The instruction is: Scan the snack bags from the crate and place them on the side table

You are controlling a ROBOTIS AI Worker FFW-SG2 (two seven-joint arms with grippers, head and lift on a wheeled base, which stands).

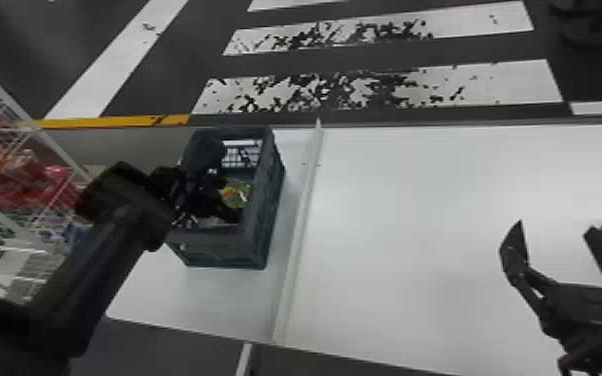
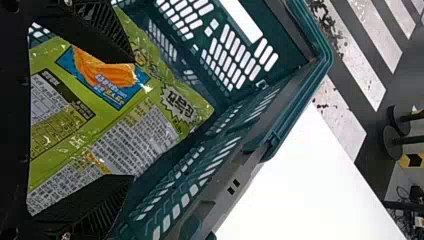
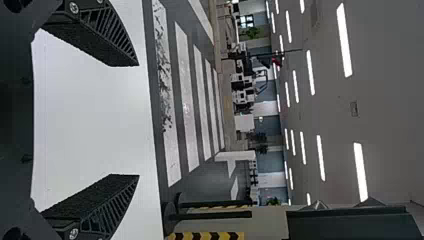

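Bag: green, glossy film, flat printed face; lies inside crate. Looks light, soft, slippery, perhaps crushable; best pinched gently across the middle. Left pincer: fingers apart over bag, unclamped. Crate: boxy, stiff plastic, slotted walls. Right pincer: above smooth white desk, fingers apart, nothing held.

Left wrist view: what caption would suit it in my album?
Left gripper, fingers open, before a green snack bag in the crate.
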